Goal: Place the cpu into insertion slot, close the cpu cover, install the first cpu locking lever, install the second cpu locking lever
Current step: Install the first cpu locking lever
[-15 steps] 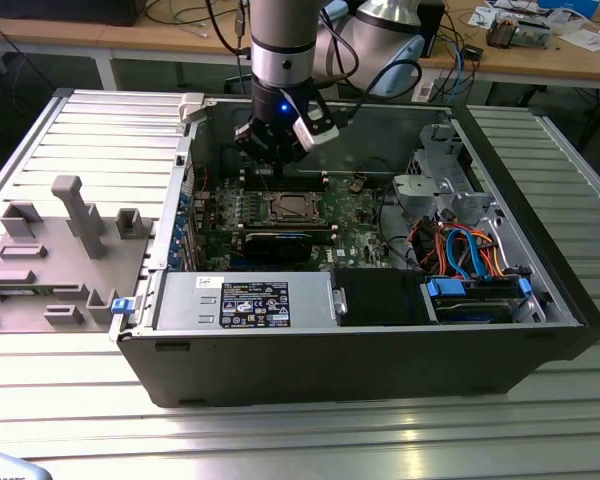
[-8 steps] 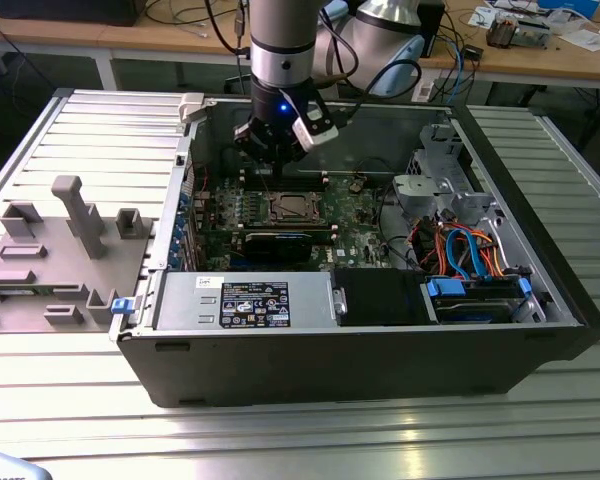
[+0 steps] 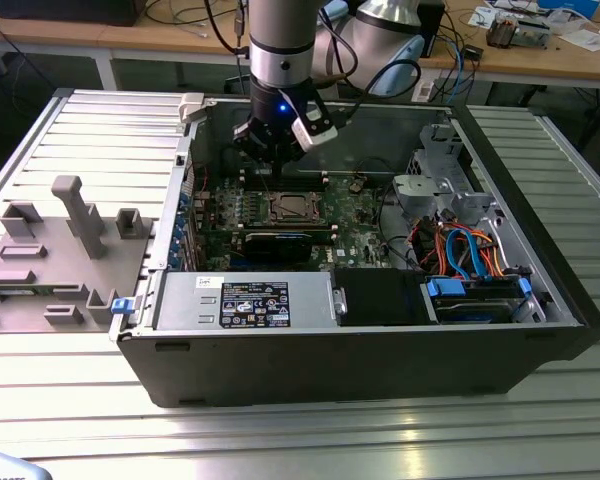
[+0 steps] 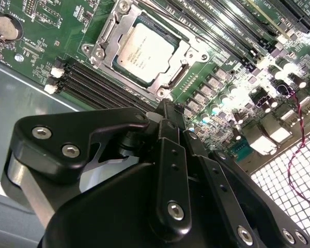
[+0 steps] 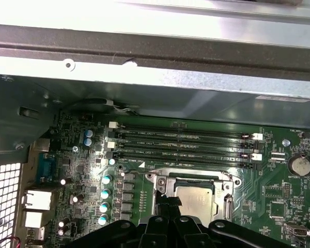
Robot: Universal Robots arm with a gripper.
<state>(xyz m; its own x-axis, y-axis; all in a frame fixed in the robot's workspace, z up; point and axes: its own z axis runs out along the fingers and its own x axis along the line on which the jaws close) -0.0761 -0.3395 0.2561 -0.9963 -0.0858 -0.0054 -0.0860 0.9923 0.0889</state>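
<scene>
One cpu [image 4: 147, 51] sits under the closed cpu cover [image 4: 109, 37].

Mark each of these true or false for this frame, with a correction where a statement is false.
1. The cpu sits in the insertion slot. True.
2. The cpu cover is lying out on the table beside the case. False: it is down around the chip on the socket.
3. The gripper holds the chip above the board. False: nothing shows between its fingers, and the chip lies in the socket.
4. A round coin battery sits on the green motherboard. True.
5. The memory slots lie beside the socket. True.
</scene>
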